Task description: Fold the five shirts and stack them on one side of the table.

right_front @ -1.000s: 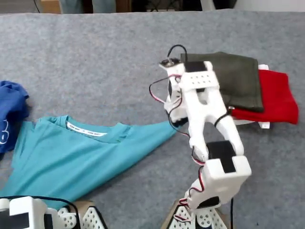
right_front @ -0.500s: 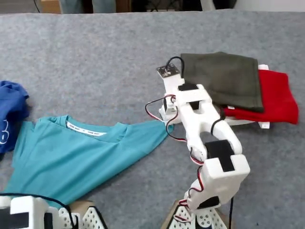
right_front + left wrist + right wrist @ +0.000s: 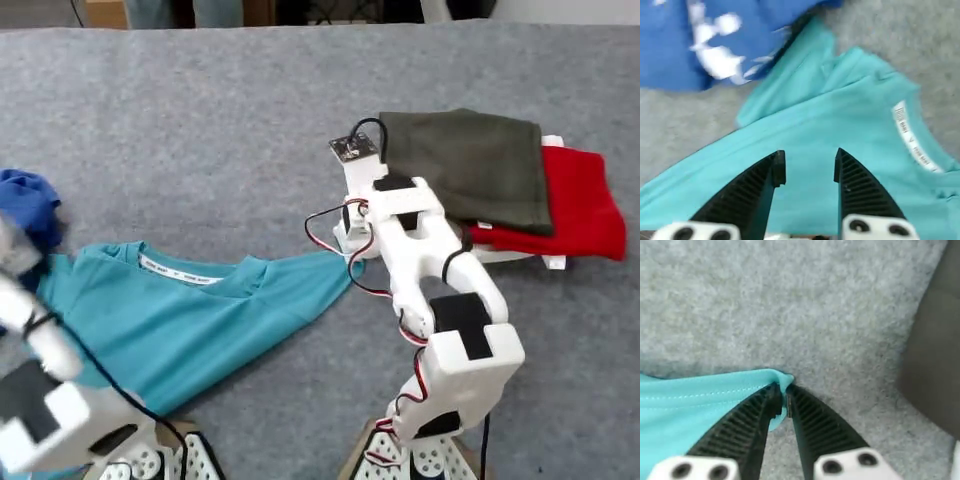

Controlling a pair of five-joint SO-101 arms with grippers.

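Right gripper (image 3: 782,392) stays pinched on the sleeve tip of the teal cotton T-shirt (image 3: 170,320), which lies spread on the grey table (image 3: 200,120). Left gripper (image 3: 805,167), jaws apart and empty, has just swung in over it, likely ready to fold.

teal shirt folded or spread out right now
Spread out: the teal shirt lies flat, collar and label showing, one end stretched toward the right gripper, which pinches its tip.
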